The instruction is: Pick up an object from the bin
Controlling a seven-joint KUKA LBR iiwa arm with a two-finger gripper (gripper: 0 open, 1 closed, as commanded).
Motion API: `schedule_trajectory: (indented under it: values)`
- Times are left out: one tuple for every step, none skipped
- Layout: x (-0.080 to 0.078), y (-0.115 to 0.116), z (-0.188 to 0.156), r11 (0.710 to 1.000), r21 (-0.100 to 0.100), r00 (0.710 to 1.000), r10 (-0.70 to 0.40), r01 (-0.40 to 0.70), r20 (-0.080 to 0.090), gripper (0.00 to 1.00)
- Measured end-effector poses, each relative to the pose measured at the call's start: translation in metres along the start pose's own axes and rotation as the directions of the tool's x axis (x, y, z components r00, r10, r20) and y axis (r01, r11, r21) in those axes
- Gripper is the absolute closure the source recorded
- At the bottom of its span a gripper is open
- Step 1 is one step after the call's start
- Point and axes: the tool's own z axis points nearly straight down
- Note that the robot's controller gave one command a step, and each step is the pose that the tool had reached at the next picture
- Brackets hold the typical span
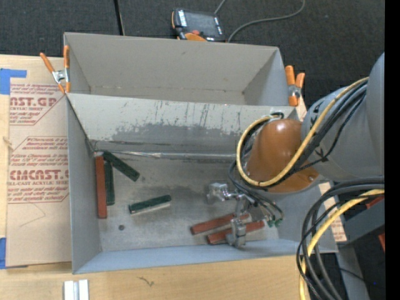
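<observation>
My gripper (229, 214) is low in the bin's front right part, under the orange cover. One metal fingertip (219, 192) stands over bare floor and the other (239, 233) sits at the right ends of two red-brown sticks. The upper red-brown stick (211, 226) and the lower one (219, 237) lie side by side, slanting up to the right, and their right ends run between the fingers. The fingers stand apart, astride the sticks, not closed on them.
A dark green stick (150, 205) lies flat left of centre. Along the left wall lie a long red-brown stick (100, 186) and two dark green sticks (110, 185) (122, 167). The arm with its cables covers the bin's right side.
</observation>
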Motion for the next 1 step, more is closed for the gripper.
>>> schedule_trajectory:
  values:
    - [0.0004, 0.0003, -0.0017, 1.0, -0.001, 1.0, -0.001, 0.001, -0.006, 1.0]
